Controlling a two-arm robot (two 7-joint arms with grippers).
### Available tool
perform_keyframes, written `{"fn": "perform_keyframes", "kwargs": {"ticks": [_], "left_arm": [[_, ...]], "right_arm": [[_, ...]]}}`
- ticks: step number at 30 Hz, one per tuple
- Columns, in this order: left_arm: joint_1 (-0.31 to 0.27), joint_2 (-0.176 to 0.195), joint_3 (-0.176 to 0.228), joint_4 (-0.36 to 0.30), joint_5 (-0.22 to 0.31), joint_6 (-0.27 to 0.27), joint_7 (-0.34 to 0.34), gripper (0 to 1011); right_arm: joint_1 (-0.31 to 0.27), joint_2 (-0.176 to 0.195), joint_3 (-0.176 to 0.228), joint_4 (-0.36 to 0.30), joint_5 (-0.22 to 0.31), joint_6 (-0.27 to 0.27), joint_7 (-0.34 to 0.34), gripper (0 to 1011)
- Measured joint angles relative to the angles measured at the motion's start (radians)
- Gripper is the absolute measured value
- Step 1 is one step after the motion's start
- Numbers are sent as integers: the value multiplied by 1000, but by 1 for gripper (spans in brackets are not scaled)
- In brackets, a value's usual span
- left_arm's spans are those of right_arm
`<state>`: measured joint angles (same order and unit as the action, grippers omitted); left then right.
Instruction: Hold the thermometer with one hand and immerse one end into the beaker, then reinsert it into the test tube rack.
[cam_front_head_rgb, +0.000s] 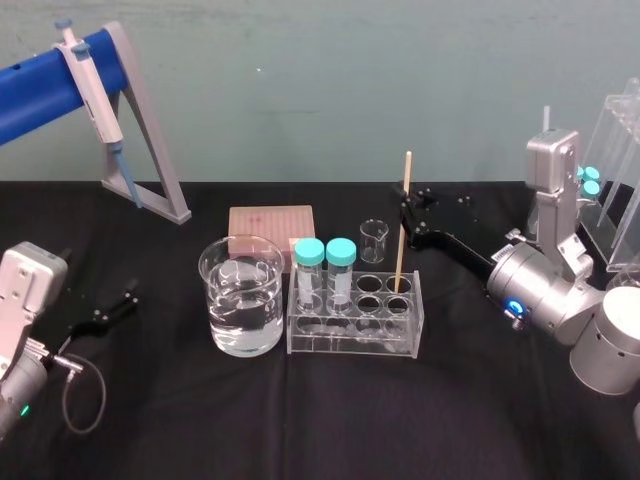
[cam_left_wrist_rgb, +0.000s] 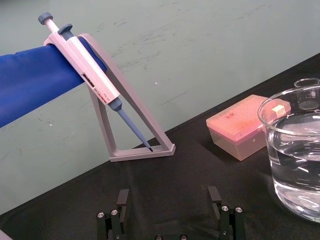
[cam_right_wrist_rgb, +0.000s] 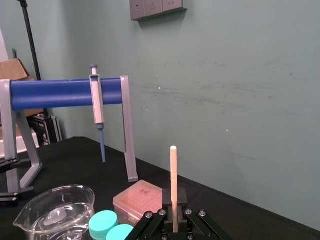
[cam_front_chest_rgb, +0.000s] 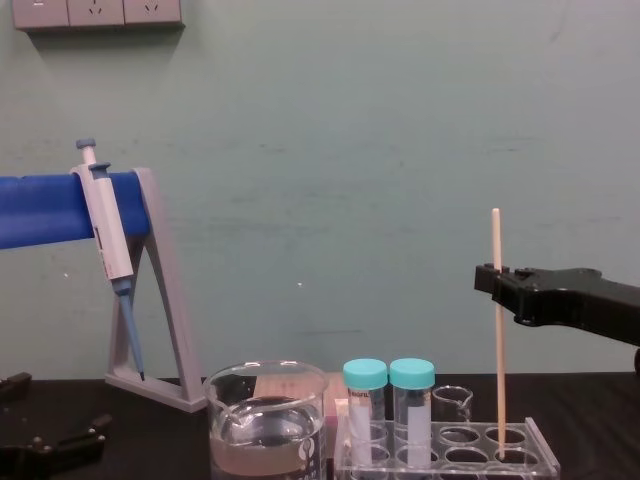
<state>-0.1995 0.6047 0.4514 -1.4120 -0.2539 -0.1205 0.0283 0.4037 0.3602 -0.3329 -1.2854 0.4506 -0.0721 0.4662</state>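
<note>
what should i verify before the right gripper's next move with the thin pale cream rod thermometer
1. Grip: ok. The right gripper is shut on the thermometer, well above the rack.
2. Thermometer seating: ok. It stands upright, lower end in a right-end hole of the low clear acrylic test tube rack.
3. Target ready: ok. The large clear glass beaker holds clear liquid, just left of the rack.
4. Straight sideways path to the beaker: not ok. Two teal-capped tubes stand in between, so I would lift first.
5. Other arm clear: ok. The left gripper rests open at the table's left.
</note>
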Motion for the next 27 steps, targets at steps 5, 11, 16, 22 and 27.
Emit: {"fn": "perform_keyframes", "kwargs": {"ticks": [5,11,16,22,27], "left_arm": [[0,0,0,0,0,0,0,1004],[0,0,0,0,0,0,0,1004],[0,0,0,0,0,0,0,1004],[0,0,0,0,0,0,0,1004],[0,0,0,0,0,0,0,1004]], "right_arm": [[8,-9,-1,32,-1,-18,15,48],[13,-21,-1,64,-1,-28,26,48],[13,-26,-2,72,-2,-28,27,48],[9,-32,-3,82,-3,-28,27,48],[6,-36,-2,96,-3,-28,29,48]]}}
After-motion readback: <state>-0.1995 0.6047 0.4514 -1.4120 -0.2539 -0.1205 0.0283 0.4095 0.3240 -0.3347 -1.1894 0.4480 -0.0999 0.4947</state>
